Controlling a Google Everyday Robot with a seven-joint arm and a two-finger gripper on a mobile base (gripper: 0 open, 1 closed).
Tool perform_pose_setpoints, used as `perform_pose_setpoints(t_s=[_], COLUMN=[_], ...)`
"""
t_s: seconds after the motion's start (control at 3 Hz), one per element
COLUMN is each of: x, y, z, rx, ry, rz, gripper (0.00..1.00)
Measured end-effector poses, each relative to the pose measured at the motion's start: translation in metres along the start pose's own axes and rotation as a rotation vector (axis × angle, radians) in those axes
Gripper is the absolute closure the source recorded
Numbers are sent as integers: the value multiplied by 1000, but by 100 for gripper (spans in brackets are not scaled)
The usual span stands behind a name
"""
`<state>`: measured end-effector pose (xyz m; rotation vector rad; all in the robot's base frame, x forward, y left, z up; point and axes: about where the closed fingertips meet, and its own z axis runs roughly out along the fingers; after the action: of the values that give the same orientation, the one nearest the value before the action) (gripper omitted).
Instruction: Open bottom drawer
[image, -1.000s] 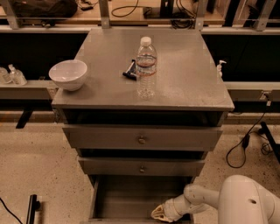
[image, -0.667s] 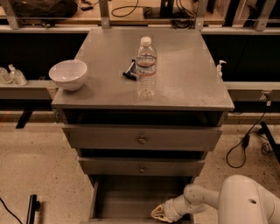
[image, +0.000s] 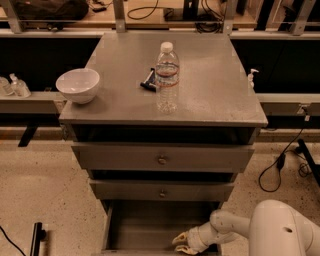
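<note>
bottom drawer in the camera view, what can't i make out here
All in the camera view.
Bottom drawer: its front and knob are cut off by the lower edge.
Gripper, at the drawer's front right: what it touches is cut off too.
Drawer's right corner: hidden by the arm.
Dark thing beside the bottle: too small to identify.

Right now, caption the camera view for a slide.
Gripper at the open bottom drawer; bowl and bottle on the cabinet.

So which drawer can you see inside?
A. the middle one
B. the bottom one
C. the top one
B: only the bottom drawer shows its plain grey inside, and the tool sits low at its front right corner.
</note>
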<state>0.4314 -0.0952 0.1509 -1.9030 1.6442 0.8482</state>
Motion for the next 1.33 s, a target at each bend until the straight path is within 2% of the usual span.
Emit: perform_pose_setpoints(t_s=[0.33,0.67,1.0,1.33], x=[0,-2,-7,-12], y=[0,-13,-46,-64], z=[0,8,24,33], rx=[0,-22,-69,-85], ry=[0,26,86,114], rz=[0,-10,-36,-55], gripper=[80,100,100,100])
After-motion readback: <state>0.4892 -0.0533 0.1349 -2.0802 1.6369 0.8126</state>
